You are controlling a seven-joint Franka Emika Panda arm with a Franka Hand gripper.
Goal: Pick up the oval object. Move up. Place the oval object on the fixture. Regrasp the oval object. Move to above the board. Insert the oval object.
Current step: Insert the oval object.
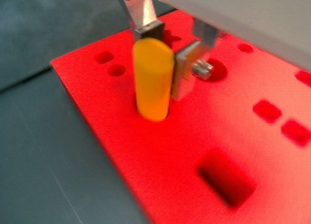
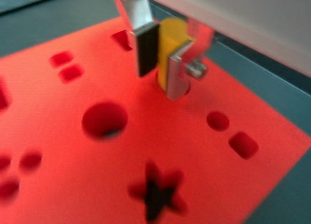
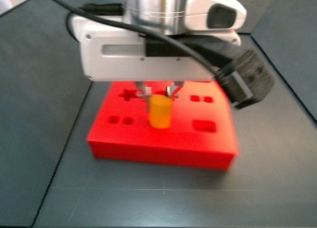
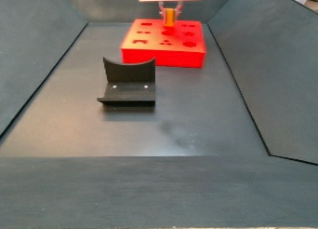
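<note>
The oval object, a yellow-orange peg, hangs upright between the fingers of my gripper, which is shut on its upper part. Below it lies the red board with its shaped holes. Another wrist view shows the oval object behind the dark pad, in the gripper, over the board. From the side, the oval object has its lower end close to the board top; contact cannot be told. The gripper sits above it. The fixture stands apart from the board.
A long dark slot and small square holes lie near the peg. A round hole and a star hole lie on the board's other side. Sloped dark walls enclose the grey floor.
</note>
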